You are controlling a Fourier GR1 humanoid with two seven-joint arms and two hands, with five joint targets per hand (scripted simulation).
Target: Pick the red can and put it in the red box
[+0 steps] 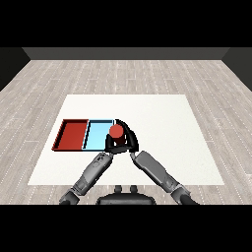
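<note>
The red can (pixel 116 131) stands upright at the right edge of the light blue tray (pixel 96 135), partly over its rim. My right hand (pixel 132 140) is curled round the can from the right and behind. My left hand (pixel 109 146) sits close under the can's left side, mostly in plain view. Left of the blue tray, and touching it, lies the red tray (pixel 73 135) with nothing in it. Whether the can rests on the table or hangs just above it, I cannot tell.
The two trays lie on the left half of the white table (pixel 162 128). Both grey forearms come in from the lower corners and meet near the can.
</note>
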